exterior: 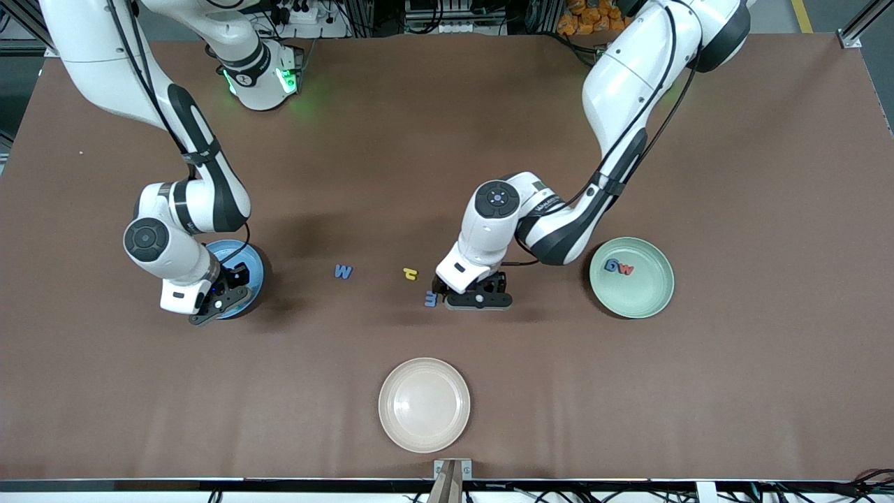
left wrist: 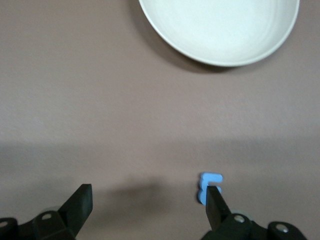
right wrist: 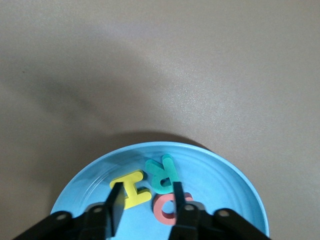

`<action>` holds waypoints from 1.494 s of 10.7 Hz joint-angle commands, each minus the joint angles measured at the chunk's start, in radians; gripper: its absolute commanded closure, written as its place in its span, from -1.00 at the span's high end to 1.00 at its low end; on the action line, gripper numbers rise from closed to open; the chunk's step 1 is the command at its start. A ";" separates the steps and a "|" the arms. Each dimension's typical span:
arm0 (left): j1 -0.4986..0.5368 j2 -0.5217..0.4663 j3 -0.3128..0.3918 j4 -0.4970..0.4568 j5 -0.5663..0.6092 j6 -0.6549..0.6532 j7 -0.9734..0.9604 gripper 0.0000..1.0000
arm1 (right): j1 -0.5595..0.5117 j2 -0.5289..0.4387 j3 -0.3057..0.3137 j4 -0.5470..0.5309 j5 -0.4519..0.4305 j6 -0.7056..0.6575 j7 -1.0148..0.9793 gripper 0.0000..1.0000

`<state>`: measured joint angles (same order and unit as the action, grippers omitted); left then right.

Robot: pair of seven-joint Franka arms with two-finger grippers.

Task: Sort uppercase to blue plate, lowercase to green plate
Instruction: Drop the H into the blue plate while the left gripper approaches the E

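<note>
A brown worktop [exterior: 447, 175] fills the scene, with cabling and framing along the robots' side.

Right end effector [exterior: 222, 297]: over the blue plate [exterior: 257, 269] at the right arm's end. Its fingers stand parted and empty above the yellow H [right wrist: 131, 188], teal R [right wrist: 164, 174] and red Q [right wrist: 167, 209], which lie in the plate. Lift straight up so no finger drags a letter out.

The blue W [exterior: 343, 271] lies on the bare worktop, uppercase not yet sorted. The yellow h [exterior: 411, 274] lies beside it toward the left arm's end.

Left end effector [exterior: 469, 293]: low over the worktop, fingers wide open. One finger sits just beside the blue m [left wrist: 207, 186], which is not between the fingers. Judgement: centre over the letter before closing, otherwise it will be pushed aside.

A cream plate [exterior: 424, 404] sits nearest the front camera, unused.

The green plate [exterior: 653, 297] holds the blue g [exterior: 613, 265] and red w [exterior: 626, 268].
</note>
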<state>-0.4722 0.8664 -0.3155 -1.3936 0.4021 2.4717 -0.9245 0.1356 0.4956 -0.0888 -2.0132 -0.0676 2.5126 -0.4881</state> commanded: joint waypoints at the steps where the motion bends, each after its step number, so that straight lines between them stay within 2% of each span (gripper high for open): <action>1: -0.066 0.055 0.030 0.065 0.021 0.015 0.000 1.00 | -0.021 -0.025 0.015 -0.018 -0.014 -0.004 -0.004 0.23; 5: -0.160 0.082 0.125 0.103 0.021 0.018 -0.005 1.00 | -0.024 -0.049 0.014 -0.009 0.086 -0.064 0.025 0.22; 6: -0.196 0.091 0.175 0.126 0.021 0.022 -0.005 1.00 | -0.039 -0.064 0.011 0.000 0.088 -0.084 0.026 0.22; 8: -0.249 0.121 0.248 0.143 0.020 0.100 -0.005 1.00 | -0.047 -0.088 0.003 0.051 0.200 -0.194 0.037 0.22; 10: -0.255 0.140 0.248 0.143 0.018 0.154 -0.005 1.00 | -0.047 -0.118 -0.020 0.063 0.256 -0.236 0.061 0.22; 12: -0.258 0.161 0.248 0.143 0.018 0.199 -0.005 1.00 | -0.045 -0.152 -0.029 0.065 0.259 -0.287 0.127 0.22; 16: -0.275 0.172 0.250 0.143 0.020 0.205 -0.007 1.00 | -0.036 -0.157 -0.029 0.065 0.259 -0.287 0.200 0.22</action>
<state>-0.7285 1.0175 -0.0831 -1.2826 0.4021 2.6673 -0.9245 0.0986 0.3591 -0.1222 -1.9363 0.1750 2.2377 -0.3155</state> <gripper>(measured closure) 0.000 0.388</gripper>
